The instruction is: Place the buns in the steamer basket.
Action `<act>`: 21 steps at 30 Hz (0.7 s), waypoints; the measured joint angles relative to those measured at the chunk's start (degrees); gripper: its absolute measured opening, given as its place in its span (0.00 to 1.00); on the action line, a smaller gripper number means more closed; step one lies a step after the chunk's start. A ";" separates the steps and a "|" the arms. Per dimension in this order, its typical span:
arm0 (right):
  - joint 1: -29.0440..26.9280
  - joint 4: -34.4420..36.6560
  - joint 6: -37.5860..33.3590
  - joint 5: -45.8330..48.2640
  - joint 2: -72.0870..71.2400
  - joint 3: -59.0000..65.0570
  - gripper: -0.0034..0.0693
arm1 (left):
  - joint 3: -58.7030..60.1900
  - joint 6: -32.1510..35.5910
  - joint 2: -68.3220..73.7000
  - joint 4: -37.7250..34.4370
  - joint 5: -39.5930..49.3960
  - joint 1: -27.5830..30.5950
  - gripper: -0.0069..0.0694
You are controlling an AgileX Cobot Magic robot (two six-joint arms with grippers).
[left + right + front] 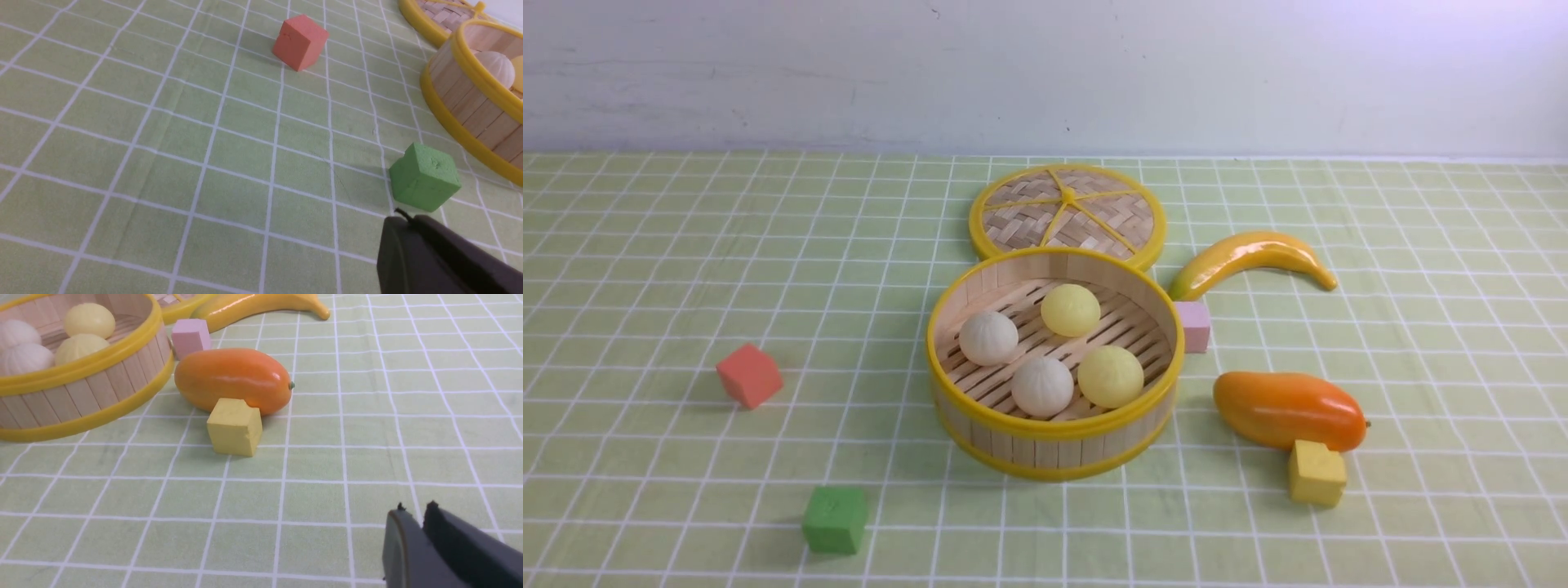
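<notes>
Four buns (1045, 351) are seated in the steamer basket (1054, 437), judged light and soft. Left gripper (402, 222) and right gripper (414, 516) are clenched, empty, at 7 and 5 o'clock.

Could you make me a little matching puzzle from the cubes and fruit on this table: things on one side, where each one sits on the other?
Things:
1. red cube
2. pink cube
3. yellow cube
4. banana

Places:
A. in front of the mango
B. alone, left of the steamer basket
C. right of the lid
D. against the basket's right side

Pairs: 1-B, 2-D, 3-A, 4-C
</notes>
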 joint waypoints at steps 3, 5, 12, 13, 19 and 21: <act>0.00 0.00 0.00 0.00 0.00 0.00 0.14 | 0.00 0.00 0.00 0.00 0.00 0.00 0.07; 0.00 0.00 0.00 0.00 0.00 0.00 0.14 | 0.00 0.00 0.00 0.00 0.00 0.00 0.07; 0.00 0.00 0.00 0.00 0.00 0.00 0.15 | 0.00 0.00 0.00 0.00 0.00 0.00 0.07; 0.00 0.00 0.00 0.00 0.00 0.00 0.15 | 0.00 0.00 0.00 0.00 0.00 0.00 0.07; 0.00 0.00 0.00 0.00 0.00 0.00 0.16 | 0.00 0.00 0.00 0.00 0.00 0.00 0.07; 0.00 0.00 0.00 0.00 0.00 0.00 0.16 | 0.00 0.00 0.00 0.00 0.00 0.00 0.07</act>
